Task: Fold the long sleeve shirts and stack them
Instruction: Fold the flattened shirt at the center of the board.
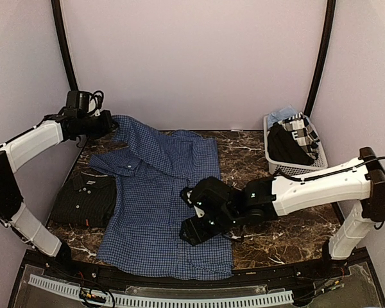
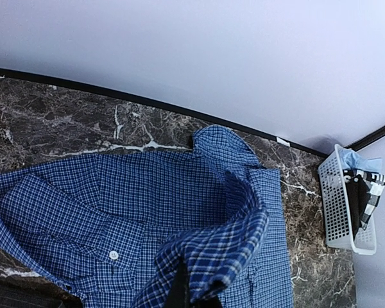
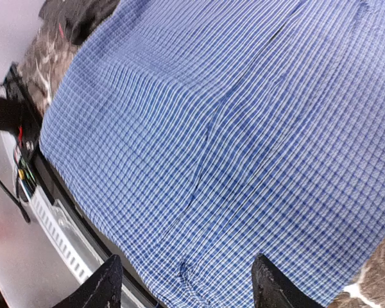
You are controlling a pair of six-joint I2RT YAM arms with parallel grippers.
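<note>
A blue checked long sleeve shirt [image 1: 154,192] lies spread out in the middle of the marble table, collar toward the back left. My left gripper [image 1: 109,125] is at the shirt's far left corner, shut on a raised fold of the blue cloth [image 2: 224,244], which arches up from the table into the jaws. A near-black shirt [image 1: 83,199] lies folded on the left, partly under the blue one. My right gripper [image 1: 194,224] hovers low over the shirt's lower right part. Its two dark fingers [image 3: 109,285] stand wide apart above the blue cloth [image 3: 231,128], with nothing between them.
A white slatted basket [image 1: 289,168] with dark and striped clothes stands at the back right, also seen in the left wrist view [image 2: 337,212]. A white perforated strip [image 1: 160,298] runs along the near edge. Pale walls close in the back and sides.
</note>
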